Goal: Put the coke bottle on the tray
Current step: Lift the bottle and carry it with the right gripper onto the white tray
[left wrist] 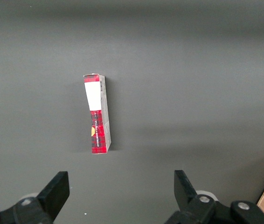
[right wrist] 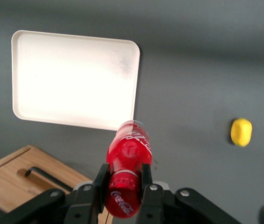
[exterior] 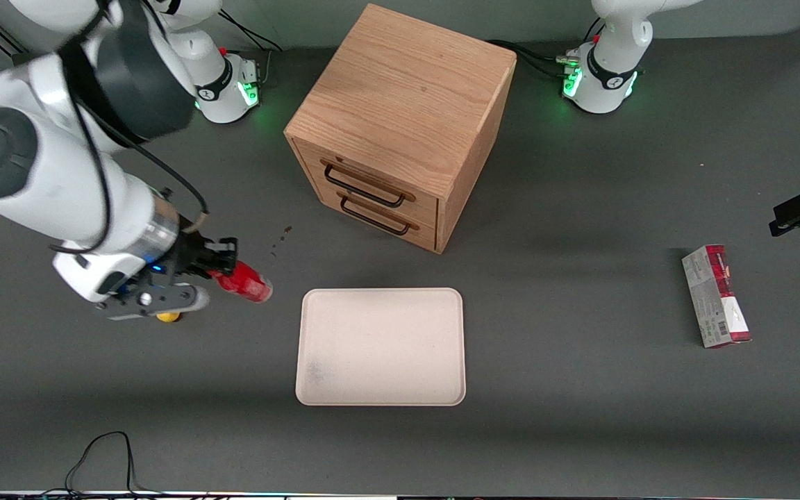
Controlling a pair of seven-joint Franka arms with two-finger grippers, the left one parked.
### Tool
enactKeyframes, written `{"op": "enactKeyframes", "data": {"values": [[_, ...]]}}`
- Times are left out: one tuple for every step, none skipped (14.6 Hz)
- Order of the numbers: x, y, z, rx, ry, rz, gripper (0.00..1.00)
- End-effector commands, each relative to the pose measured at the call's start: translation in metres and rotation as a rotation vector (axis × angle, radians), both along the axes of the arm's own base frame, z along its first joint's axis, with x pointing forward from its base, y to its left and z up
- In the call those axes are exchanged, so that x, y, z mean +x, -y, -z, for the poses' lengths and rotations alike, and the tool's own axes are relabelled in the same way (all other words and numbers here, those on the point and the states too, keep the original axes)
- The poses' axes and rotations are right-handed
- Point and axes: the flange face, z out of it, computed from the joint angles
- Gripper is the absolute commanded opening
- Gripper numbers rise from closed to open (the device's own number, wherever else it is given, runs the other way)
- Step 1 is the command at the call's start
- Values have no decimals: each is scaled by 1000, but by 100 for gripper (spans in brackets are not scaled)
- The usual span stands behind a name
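The small red coke bottle hangs above the table, held by its cap end, its body pointing toward the tray. My right gripper is shut on it, one black finger on each side of the neck. The cream-pink tray lies flat on the grey table, nearer the front camera than the wooden cabinet, a short gap away from the bottle. Nothing lies on the tray.
A wooden two-drawer cabinet stands farther from the front camera than the tray. A yellow lump lies under my wrist. A red-and-grey carton lies toward the parked arm's end.
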Motion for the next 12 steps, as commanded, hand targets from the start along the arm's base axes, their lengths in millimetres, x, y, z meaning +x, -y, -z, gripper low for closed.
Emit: {"op": "enactKeyframes", "data": {"values": [[10, -10, 3, -10, 41, -6, 0], [17, -13, 16, -8, 42, -7, 0], [25, -16, 34, -8, 42, -9, 0], [32, -21, 51, -4, 43, -11, 0], [38, -25, 67, -2, 47, -14, 0], [44, -27, 83, -1, 47, -14, 0], [49, -29, 98, 0, 48, -13, 0], [54, -33, 114, 1, 48, -15, 0], [58, -37, 129, 2, 49, -18, 0], [62, -38, 142, 5, 55, -17, 0], [65, -40, 154, 6, 56, -17, 0], [68, -42, 165, 7, 62, -19, 0]]}}
